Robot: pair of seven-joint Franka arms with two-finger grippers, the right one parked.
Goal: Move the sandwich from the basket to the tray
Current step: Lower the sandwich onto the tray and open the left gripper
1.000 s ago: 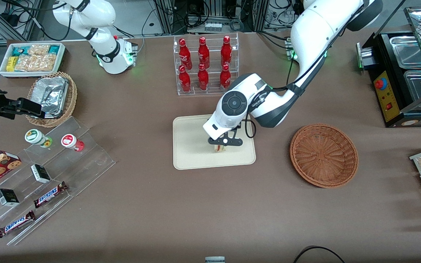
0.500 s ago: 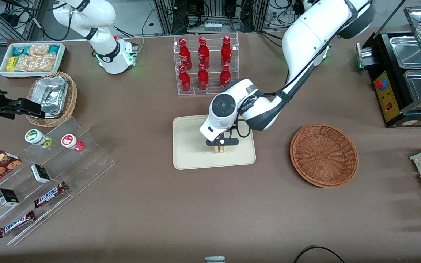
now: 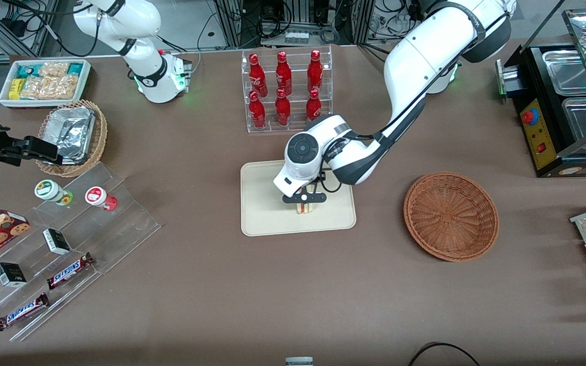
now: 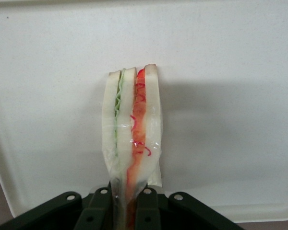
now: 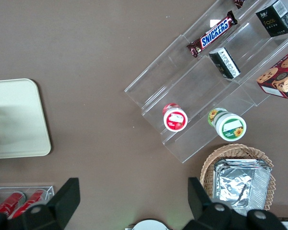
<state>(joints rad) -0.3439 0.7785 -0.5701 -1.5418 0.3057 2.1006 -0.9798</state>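
My left gripper (image 3: 304, 201) is over the cream tray (image 3: 262, 213), shut on the sandwich (image 3: 304, 208). In the left wrist view the sandwich (image 4: 133, 129) stands on edge, white bread with green and red-orange filling, pinched between the black fingers (image 4: 101, 203), with the tray's pale surface (image 4: 230, 96) right under it. Whether it touches the tray I cannot tell. The reddish-brown wicker basket (image 3: 450, 216) stands empty beside the tray, toward the working arm's end of the table.
A clear rack of red bottles (image 3: 285, 91) stands farther from the front camera than the tray. An acrylic step shelf with snacks (image 3: 59, 239), a tan basket with foil (image 3: 71, 134) and a white snack bin (image 3: 44, 81) lie toward the parked arm's end.
My gripper with the sandwich has shifted a little toward the parked arm's end over the tray and seems lower. The basket has not moved.
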